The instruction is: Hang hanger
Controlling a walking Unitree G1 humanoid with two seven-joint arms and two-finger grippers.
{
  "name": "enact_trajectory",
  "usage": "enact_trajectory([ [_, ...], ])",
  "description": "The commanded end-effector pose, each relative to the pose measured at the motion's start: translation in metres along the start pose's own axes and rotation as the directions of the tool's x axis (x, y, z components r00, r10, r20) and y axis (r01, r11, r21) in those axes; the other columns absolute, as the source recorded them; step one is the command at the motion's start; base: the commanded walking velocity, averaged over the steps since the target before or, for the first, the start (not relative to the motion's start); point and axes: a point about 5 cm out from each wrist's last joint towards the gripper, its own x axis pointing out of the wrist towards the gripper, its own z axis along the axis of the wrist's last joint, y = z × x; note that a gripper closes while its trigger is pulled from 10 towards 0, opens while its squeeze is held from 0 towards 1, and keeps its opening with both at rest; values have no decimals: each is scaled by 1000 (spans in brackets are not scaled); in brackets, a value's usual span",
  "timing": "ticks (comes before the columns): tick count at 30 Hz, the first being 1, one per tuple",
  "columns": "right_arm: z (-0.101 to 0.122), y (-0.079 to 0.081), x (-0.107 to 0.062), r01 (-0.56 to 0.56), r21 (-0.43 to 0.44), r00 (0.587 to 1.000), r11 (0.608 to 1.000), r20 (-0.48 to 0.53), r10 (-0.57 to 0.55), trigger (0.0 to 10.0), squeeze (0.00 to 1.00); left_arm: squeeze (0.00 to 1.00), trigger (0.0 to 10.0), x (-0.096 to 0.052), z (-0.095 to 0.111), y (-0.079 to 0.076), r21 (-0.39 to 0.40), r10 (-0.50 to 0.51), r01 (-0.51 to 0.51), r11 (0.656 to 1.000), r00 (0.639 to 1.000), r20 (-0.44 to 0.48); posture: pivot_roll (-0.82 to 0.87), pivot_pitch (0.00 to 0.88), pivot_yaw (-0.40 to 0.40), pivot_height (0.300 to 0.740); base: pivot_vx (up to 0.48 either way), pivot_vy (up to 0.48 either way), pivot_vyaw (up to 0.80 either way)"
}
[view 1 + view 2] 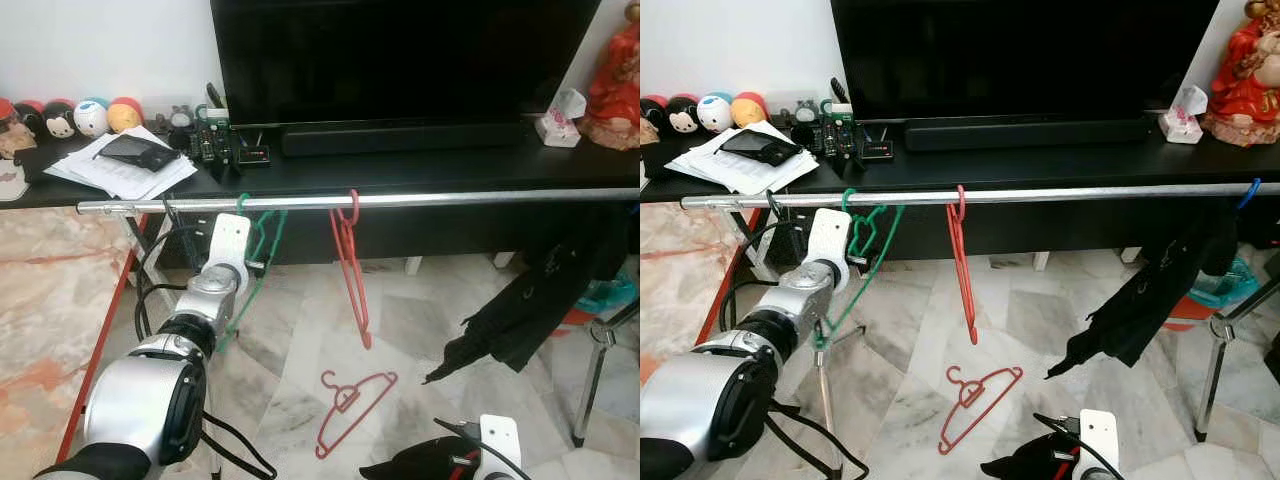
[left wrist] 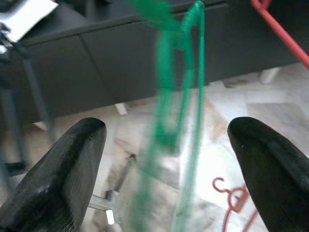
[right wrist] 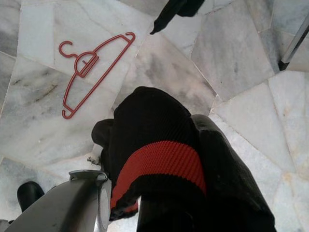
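- A metal rail (image 1: 420,199) runs across in front of a black TV bench (image 1: 400,165), just below its front edge; its left end stops just short of the left edge of the papers (image 1: 125,170) on the bench.
- A green hanger (image 1: 258,250) hangs by its hook near the rail's left end, tilted, its lower part trailing down toward the left arm.
- The left gripper (image 2: 166,159) is raised just below the rail, with the green hanger between its two fingers (image 2: 72,169). The fingers are spread wide with clear gaps on either side of the hanger, gripping nothing.
- A red hanger (image 1: 350,265) hangs on the rail near the green one, a little to the right, turned edge-on, with open rail between the two hooks.
- Right of the red hanger the rail is bare for a long stretch, up to dark clothing (image 1: 540,300) draped near its right end. A blue hook (image 1: 1249,192) sits on the rail there.
- A second red hanger (image 1: 350,405) lies flat on the marble floor (image 1: 420,330), below and apart from the hanging ones, with open floor around it.
- The right gripper (image 3: 159,164) is low, near the floor, with a black cloth with a red stripe (image 3: 159,162) draped over it. I cannot tell how far its fingers are open.
- A stand leg (image 1: 590,385) rises at the far right. A red strip (image 1: 100,350) edges the floor on the left.
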Motion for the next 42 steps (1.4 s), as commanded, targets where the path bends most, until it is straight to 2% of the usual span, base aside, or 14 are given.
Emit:
enact_trajectory([
  [1, 4, -2, 1, 6, 6, 1000, 1000, 15, -6, 10000, 0, 0, 10000, 1, 1, -6, 2, -39, 39, 999, 999, -33, -189, 0, 5, 740, 0, 0, 0],
  [11, 4, -1, 0, 5, 7, 1000, 1000, 16, -5, 10000, 0, 0, 10000, 0, -3, -10, 8, -75, 76, 997, 996, -53, -190, 0, 8, 740, 0, 0, 0],
  [12, 4, -1, 0, 5, 7, 1000, 1000, 16, -5, 10000, 0, 0, 8039, 0, -3, -9, 9, -72, 73, 997, 996, -54, -190, 0, 8, 740, 0, 0, 0],
  [13, 4, -1, 0, 5, 7, 1000, 1000, 16, -5, 10000, 0, 0, 8039, 0, -3, -9, 9, -72, 73, 997, 996, -54, -190, 0, 8, 740, 0, 0, 0],
  [14, 4, -1, 0, 5, 7, 1000, 1000, 16, -5, 10000, 0, 0, 0, 0, -3, -9, 9, -73, 74, 997, 996, -54, -190, 0, 8, 740, 0, 0, 0],
  [42, 3, -1, 0, 6, 10, 1000, 1000, 17, -6, 10000, 0, 0, 0, 0, -4, -9, 28, -69, 71, 997, 995, -66, -189, 0, 9, 740, 0, 0, 0],
])
